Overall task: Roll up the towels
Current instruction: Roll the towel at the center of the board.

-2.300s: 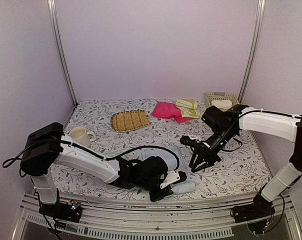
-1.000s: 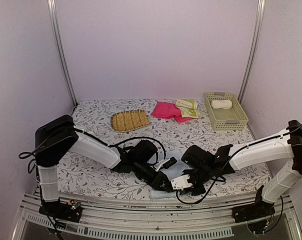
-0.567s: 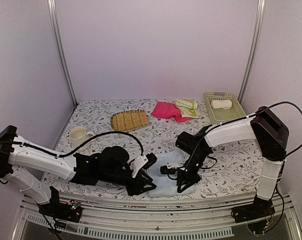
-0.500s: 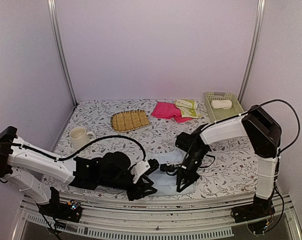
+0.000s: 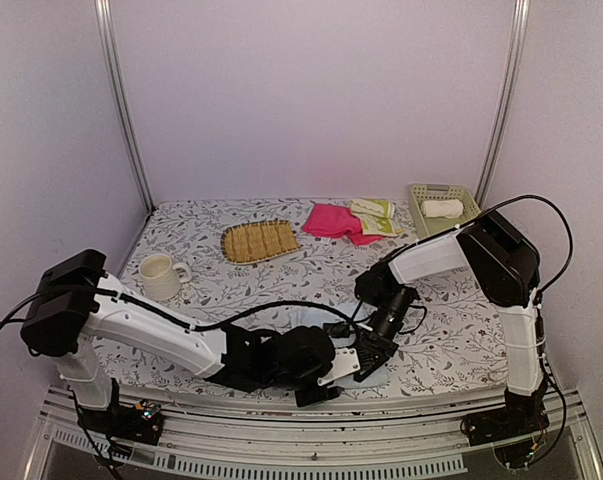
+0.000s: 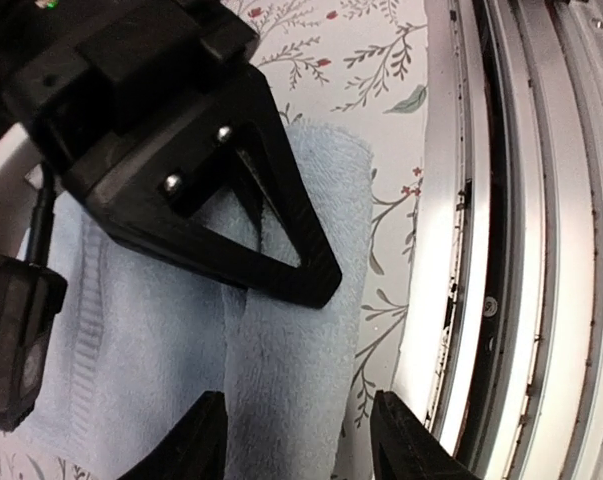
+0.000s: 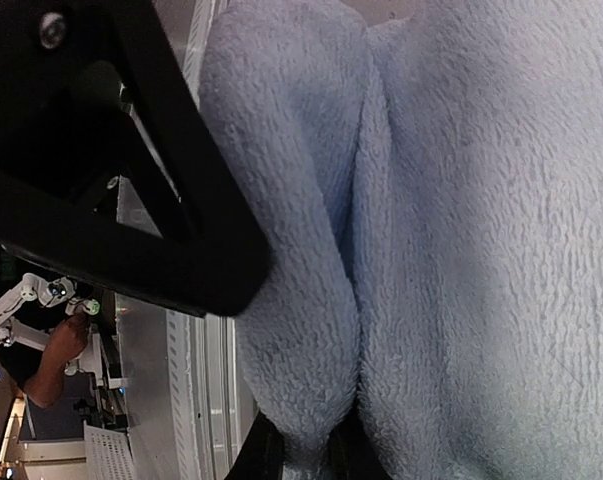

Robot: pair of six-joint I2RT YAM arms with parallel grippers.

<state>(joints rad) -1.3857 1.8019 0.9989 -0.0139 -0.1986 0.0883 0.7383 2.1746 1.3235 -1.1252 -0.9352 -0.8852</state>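
From above, the light blue towel (image 5: 369,373) lies on the bench (image 5: 461,340) well in front of the tan mat (image 5: 260,241), with the left claw (image 5: 326,378) and right claw (image 5: 374,347) both down at it. The pink towel (image 5: 331,221) sits just right of that mat. The left wrist view shows the left claw (image 6: 301,440) spread wide astride a raised fold of the blue cloth. In the right wrist view the right claw (image 7: 303,455) is narrow, pinching that fold.
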